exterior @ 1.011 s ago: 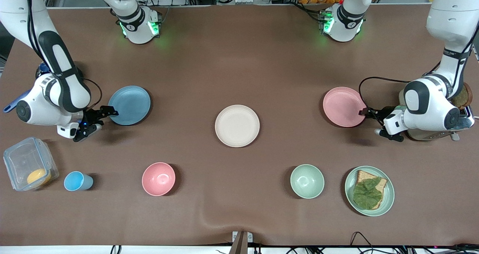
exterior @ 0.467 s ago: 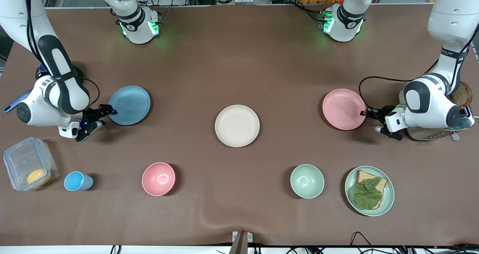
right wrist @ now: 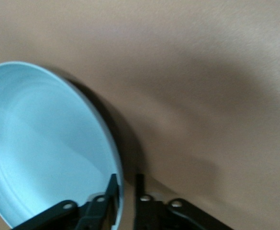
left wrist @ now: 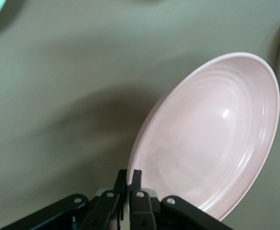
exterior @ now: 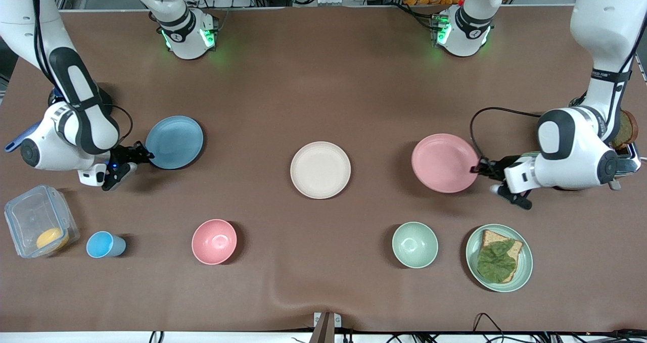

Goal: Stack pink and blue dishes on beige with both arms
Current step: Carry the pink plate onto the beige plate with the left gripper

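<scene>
The pale pink plate (exterior: 444, 162) (left wrist: 211, 139) hangs tilted over the table between the beige plate and the toaster. My left gripper (exterior: 477, 170) (left wrist: 128, 175) is shut on its rim, on the side toward the left arm's end. The light blue plate (exterior: 175, 142) (right wrist: 39, 143) lies on the table toward the right arm's end. My right gripper (exterior: 141, 156) (right wrist: 126, 184) is open and straddles its rim, one finger inside the plate and one outside with a gap. The cream-beige plate (exterior: 320, 169) lies bare at the table's middle.
Nearer the front camera stand a pink bowl (exterior: 214, 241), a small blue cup (exterior: 103, 244), a green bowl (exterior: 415, 244) and a green plate (exterior: 525, 272) with a sandwich. A clear container (exterior: 38, 227) sits near the right arm's end. A toaster (exterior: 624, 166) stands by the left arm.
My left gripper has lifted the pink plate and carried it toward the beige plate. My right gripper shifted slightly at the blue plate's rim; the blue plate stayed put.
</scene>
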